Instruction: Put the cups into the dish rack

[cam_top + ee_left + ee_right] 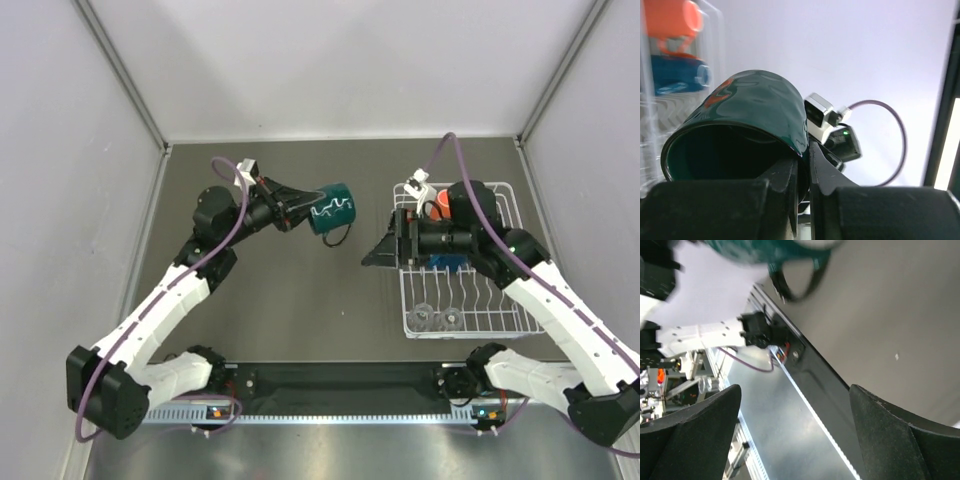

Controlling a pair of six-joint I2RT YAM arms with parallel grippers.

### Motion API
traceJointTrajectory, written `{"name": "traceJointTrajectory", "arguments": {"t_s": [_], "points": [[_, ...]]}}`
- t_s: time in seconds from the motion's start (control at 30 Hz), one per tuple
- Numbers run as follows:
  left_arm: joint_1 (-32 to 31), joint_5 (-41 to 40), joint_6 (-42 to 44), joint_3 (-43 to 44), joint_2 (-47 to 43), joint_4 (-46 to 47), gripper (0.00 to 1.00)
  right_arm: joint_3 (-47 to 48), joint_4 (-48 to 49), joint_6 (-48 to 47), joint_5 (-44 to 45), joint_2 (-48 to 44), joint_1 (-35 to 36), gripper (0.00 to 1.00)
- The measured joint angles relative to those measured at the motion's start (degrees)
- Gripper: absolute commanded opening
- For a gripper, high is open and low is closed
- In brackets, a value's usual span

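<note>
As the right gripper (pixel 372 255) gapes, the left gripper (pixel 306 211) pinches the dark green cup (pixel 335 207) sideways, base rightward.

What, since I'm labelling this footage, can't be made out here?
- Top view: the right arm covers most of the orange mug and blue mug in the dish rack.
- Right wrist view: the dark green cup is blurred, cut off by the top edge.
- Left wrist view: the left claw hides the cup's near rim.
</note>
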Motion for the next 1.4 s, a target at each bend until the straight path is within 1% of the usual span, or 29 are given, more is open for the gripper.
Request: {"name": "traceJointTrajectory", "arguments": {"t_s": [0.07,0.13,0.27,0.3,0.47,0.63,0.73,0.77,0.93,0.97,1.03,1.07,1.1,1.13,1.2,1.23,1.27,1.33,1.37,1.4], "points": [[-2.69,-1.6,-4.0,-1.22,-0.02,5.03,0.0,-0.02,3.82,1.46,0.07,0.0,0.57,0.86],[-4.33,-2.62,-7.1,-2.01,0.0,8.17,0.0,-0.13,7.91,2.82,-0.02,-0.07,0.94,0.85],[-6.49,-3.93,-12.09,-2.38,-0.04,12.68,0.0,-0.9,15.23,5.31,-0.33,-0.33,1.31,0.79],[-6.78,-4.37,-13.0,-2.43,-0.15,13.57,0.0,-1.29,16.81,5.92,-0.42,-0.44,1.42,0.76],[-7.65,-6.91,-15.58,-2.95,-2.32,15.61,0.0,-1.68,22.45,8.09,-1.05,0.42,1.62,0.7],[-8.9,-8.66,-16.22,-3.08,-4.04,16.98,0.0,-1.68,27.43,10.75,-1.95,2.62,2.38,0.62],[-10.05,-9.55,-16.52,-4.11,-4.72,18.1,0.0,-1.68,29.86,12.17,-2.34,3.04,2.91,0.56],[-10.38,-9.73,-16.63,-4.48,-4.81,18.29,0.0,-1.68,30.32,12.48,-2.34,3.1,3.02,0.48],[-11.58,-12.52,-17.18,-6.29,-4.85,20.02,0.0,-1.68,31.19,14.21,-2.71,3.72,3.34,0.29],[-11.76,-12.98,-17.14,-6.43,-4.85,20.2,0.0,-1.68,31.17,14.27,-2.75,3.91,3.43,0.23],[-12.04,-13.84,-17.22,-6.62,-4.85,20.37,0.0,-1.68,30.69,14.08,-2.69,4.13,3.5,0.17],[-12.07,-14.03,-17.33,-6.64,-4.83,20.5,0.0,-1.66,30.56,13.92,-2.64,4.11,3.48,0.06],[-12.09,-14.21,-17.64,-6.67,-4.83,20.65,0.0,-1.62,30.25,13.6,-2.78,3.93,3.48,0.0],[-12.09,-14.05,-17.92,-6.69,-4.83,20.94,0.08,-1.51,30.08,13.14,-2.43,3.72,3.54,0.0],[-12.28,-13.79,-17.75,-6.71,-4.83,21.16,0.31,-0.81,28.55,12.31,-1.92,3.43,3.74,0.0],[-12.31,-13.84,-17.33,-6.71,-4.83,21.07,0.59,-0.44,27.78,11.76,-1.55,3.41,3.78,0.0],[-12.39,-13.55,-16.74,-6.8,-4.83,20.96,0.69,-0.02,26.82,10.91,-0.28,3.34,3.93,0.0],[-12.92,-13.03,-16.46,-7.39,-5.22,20.65,0.85,0.28,23.98,9.14,2.51,3.34,4.15,0.0],[-12.9,-13.27,-16.22,-7.89,-5.62,20.06,0.98,0.33,22.18,8.31,3.74,3.28,4.15,0.0],[-12.81,-13.62,-15.67,-8.61,-6.23,19.06,0.98,0.35,20.28,7.45,5.01,3.26,4.13,0.0]]}}
